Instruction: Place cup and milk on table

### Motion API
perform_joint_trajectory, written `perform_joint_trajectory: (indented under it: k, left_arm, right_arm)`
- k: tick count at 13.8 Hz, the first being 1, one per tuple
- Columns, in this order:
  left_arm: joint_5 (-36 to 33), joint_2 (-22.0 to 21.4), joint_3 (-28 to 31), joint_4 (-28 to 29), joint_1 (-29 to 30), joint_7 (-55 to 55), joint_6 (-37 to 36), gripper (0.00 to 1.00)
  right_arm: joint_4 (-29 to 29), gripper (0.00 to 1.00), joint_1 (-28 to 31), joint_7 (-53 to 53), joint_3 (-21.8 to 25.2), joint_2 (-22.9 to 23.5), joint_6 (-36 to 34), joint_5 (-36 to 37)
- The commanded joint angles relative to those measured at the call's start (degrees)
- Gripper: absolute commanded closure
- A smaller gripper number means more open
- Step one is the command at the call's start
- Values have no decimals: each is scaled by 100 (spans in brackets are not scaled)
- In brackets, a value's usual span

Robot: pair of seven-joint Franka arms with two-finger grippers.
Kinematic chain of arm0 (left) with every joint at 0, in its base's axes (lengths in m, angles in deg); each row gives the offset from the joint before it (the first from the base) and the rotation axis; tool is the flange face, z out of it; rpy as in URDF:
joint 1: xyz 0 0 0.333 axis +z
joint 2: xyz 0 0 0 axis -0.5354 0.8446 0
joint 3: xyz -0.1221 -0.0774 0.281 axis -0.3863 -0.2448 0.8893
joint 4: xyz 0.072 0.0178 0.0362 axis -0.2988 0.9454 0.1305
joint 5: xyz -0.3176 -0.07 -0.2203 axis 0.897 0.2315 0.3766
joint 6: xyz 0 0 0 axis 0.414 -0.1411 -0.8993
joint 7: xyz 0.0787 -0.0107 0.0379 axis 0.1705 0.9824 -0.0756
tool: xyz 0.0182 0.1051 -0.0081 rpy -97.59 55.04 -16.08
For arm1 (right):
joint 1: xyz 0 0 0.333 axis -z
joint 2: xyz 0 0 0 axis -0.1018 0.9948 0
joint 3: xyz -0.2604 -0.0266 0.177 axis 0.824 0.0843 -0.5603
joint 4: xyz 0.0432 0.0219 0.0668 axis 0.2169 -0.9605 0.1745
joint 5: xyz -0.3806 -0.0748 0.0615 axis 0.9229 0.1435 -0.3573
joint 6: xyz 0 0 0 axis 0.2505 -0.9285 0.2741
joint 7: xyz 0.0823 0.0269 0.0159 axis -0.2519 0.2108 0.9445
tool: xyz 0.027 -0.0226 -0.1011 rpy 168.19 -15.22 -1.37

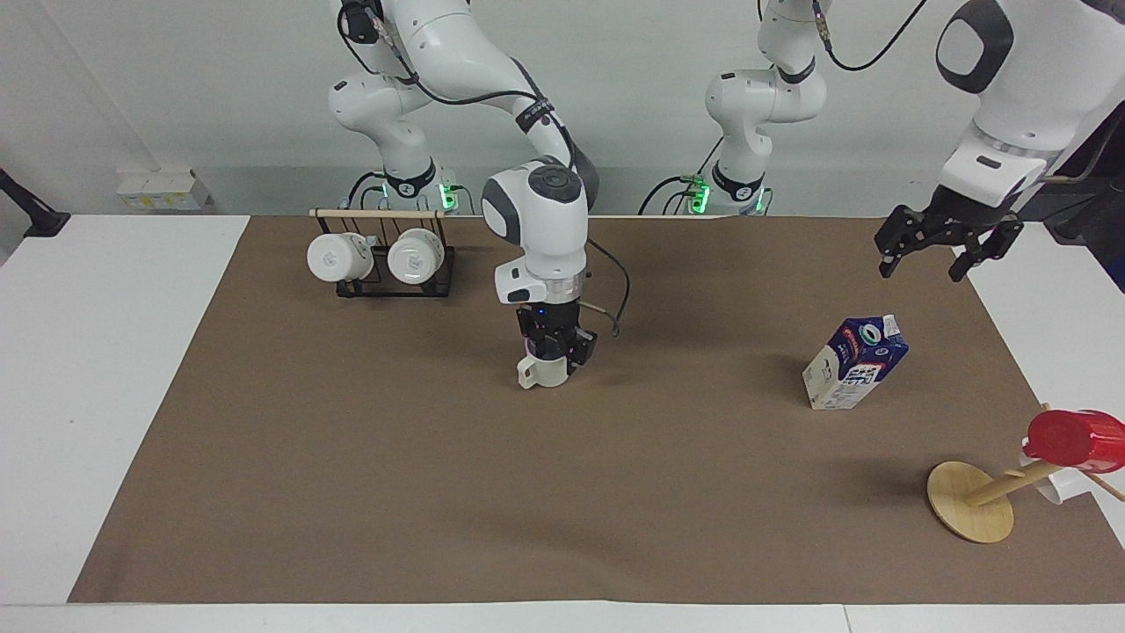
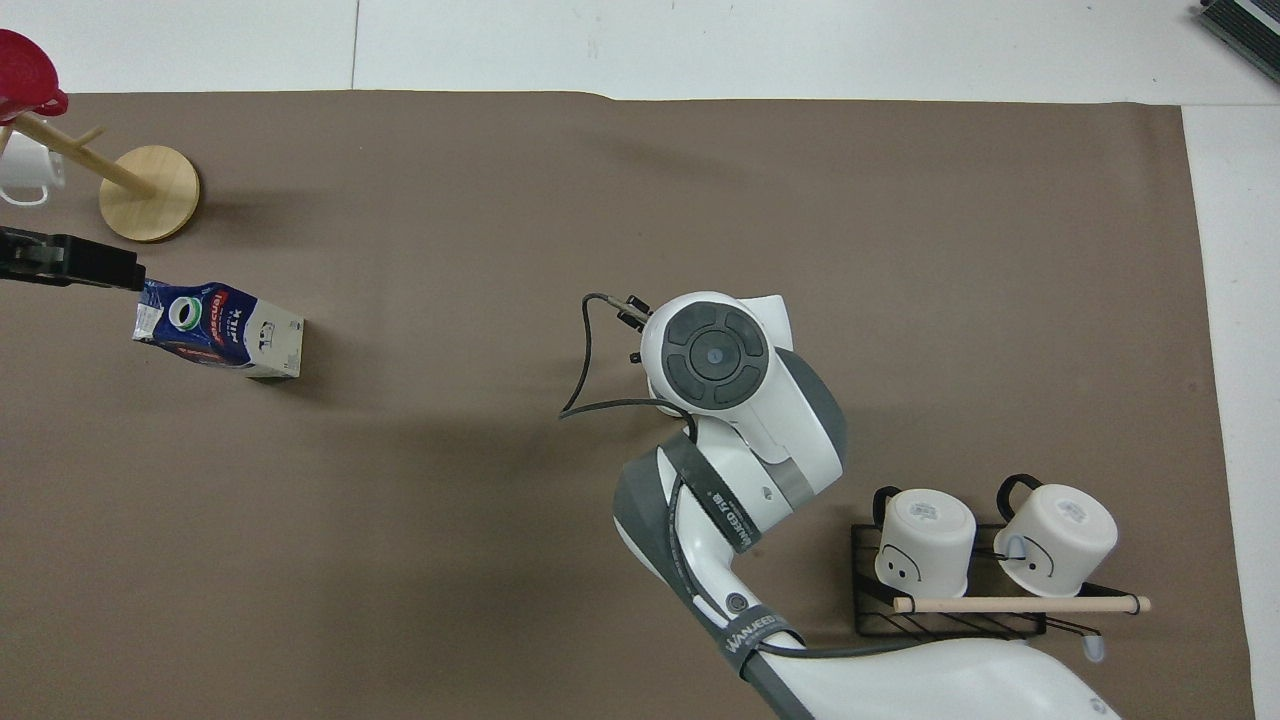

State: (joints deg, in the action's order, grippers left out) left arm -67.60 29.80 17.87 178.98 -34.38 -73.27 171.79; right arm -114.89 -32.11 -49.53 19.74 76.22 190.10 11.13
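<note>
Surroundings: a black wire rack with a wooden rod on top holds two white mugs on their sides. It stands on the brown sheet at the edge nearest the robots, toward the right arm's end of the table. At the left arm's end, farthest from the robots, a wooden peg stand with a round base carries a glossy red cup, with a white mug partly hidden under it. I see nothing lying between the cup and the milk.

Writing: the milk's printing is too small for me to read, except "MILK" from overhead. A dark band on the right arm carries white lettering, of which I make out only "WANEE" from overhead.

Right arm: it reaches out from its base and bends so the wrist points straight down. The right gripper is down on the cup, covering its mouth. The cup stands upright on the sheet near the middle, handle toward the right arm's end. Whether this gripper is apart or clamped I cannot tell. The overhead view hides the cup under the wrist. A black cable loops off the wrist.

Left arm: raised, the left gripper spread apart and empty, over the sheet just above the milk. The milk stands on the sheet, between the peg stand and the robots.
</note>
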Motion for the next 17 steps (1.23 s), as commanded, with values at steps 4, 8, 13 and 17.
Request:
perform_joint_trajectory:
  k: [4, 8, 13, 17]
  left_arm:
    - [30, 190, -14, 791, 210, 84, 974, 0]
    - [30, 199, -14, 1345, 202, -3, 1625, 0]
    - [30, 287, -14, 1705, 131, -21, 1810, 0]
    - [12, 313, -14, 1662, 184, 93, 1819, 84]
  right_arm:
    - [-73, 0, 429, 1125, -46, -649, -364, 44]
    - [-99, 0, 841, 2415, -46, -1017, -812, 44]
    - [-134, 0, 1483, 4016, -46, -1650, -1848, -385]
    - [-204, 0, 2080, 4983, -38, -2142, -2816, -421]
